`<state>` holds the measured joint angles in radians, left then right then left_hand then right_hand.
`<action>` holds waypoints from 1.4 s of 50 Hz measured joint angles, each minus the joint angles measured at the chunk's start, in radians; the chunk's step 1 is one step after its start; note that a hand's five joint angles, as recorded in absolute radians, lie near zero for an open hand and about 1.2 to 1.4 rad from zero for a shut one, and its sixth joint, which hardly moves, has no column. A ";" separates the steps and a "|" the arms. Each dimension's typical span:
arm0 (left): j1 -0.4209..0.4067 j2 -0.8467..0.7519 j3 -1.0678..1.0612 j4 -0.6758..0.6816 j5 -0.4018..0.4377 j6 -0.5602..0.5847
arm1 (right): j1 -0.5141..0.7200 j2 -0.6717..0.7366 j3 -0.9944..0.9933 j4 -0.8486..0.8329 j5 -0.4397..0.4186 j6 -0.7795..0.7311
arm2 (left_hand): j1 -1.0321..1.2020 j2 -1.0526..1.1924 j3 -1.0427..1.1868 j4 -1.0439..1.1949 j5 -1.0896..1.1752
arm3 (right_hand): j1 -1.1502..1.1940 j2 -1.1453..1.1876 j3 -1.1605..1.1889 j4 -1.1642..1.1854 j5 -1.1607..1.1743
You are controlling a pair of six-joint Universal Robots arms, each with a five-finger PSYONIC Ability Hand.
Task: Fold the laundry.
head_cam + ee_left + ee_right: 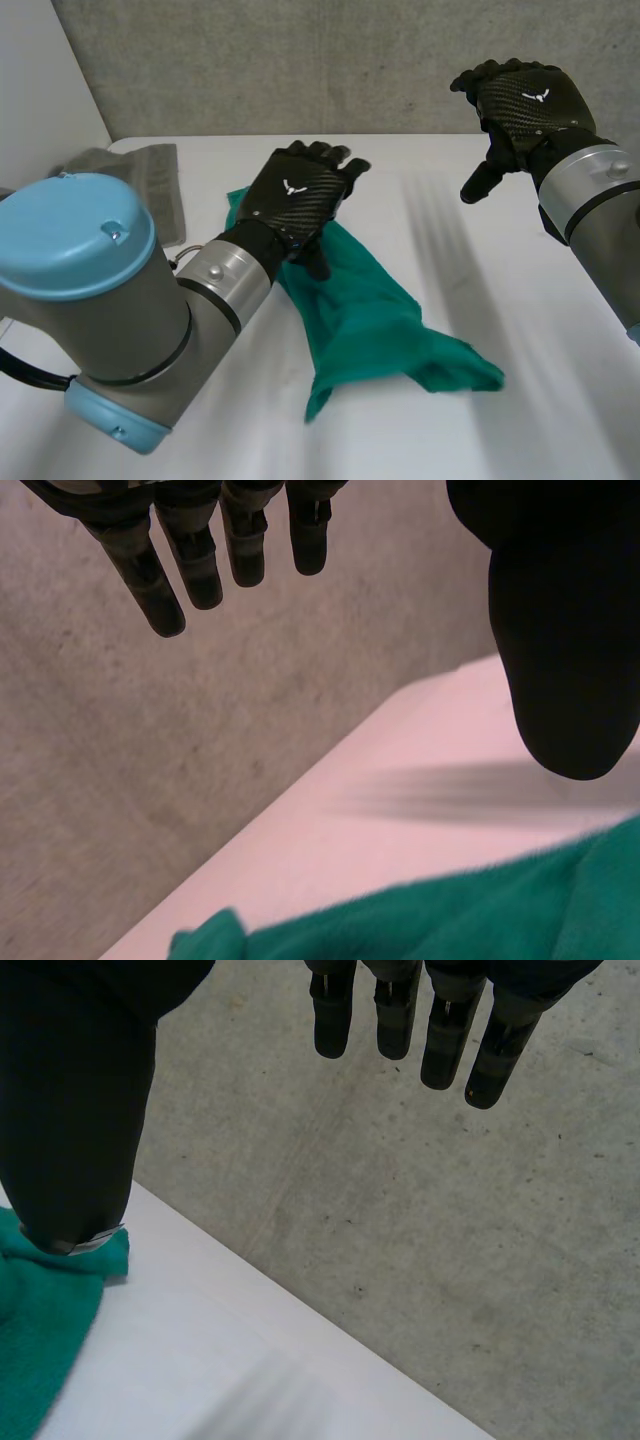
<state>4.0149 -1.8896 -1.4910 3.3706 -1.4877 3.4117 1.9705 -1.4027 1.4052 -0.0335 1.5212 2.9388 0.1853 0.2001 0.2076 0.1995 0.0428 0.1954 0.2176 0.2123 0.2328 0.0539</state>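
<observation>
a: which hand is nearer the laundry?

b: the left hand [300, 190]. its fingers are stretched out loose and hold nothing. it hangs right over the far left end of the green cloth [370, 300]; i can't tell whether the palm touches it.

a: and the other one?

b: the right hand [525, 100] is raised at the far right, fingers straight, thumb pointing down, empty. it's well apart from the cloth, which lies to its near left.

a: how does the cloth lie?

b: it's bunched into a long strip on the white table [540, 330]. its long axis runs from far left, under the left hand, to near right, where it spreads wider. a grey towel [140, 170] sits at the far left corner.

a: so what next?

b: i'd guess the left takes the far end, and the right has to come down to the near right end.
</observation>
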 measured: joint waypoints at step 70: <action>0.410 -0.388 0.253 0.049 0.304 0.088 | -0.134 0.502 -0.127 -0.273 -0.021 -0.834 | 0.103 0.093 0.086 0.096 0.080 | 0.152 0.260 0.283 0.270 0.273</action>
<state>4.4252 -2.2780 -1.2382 3.4198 -1.1834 3.4995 1.8363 -0.9009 1.2781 -0.3062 1.5005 2.1047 0.2883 0.2927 0.2936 0.2957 0.1225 0.3473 0.4775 0.4954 0.5028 0.3265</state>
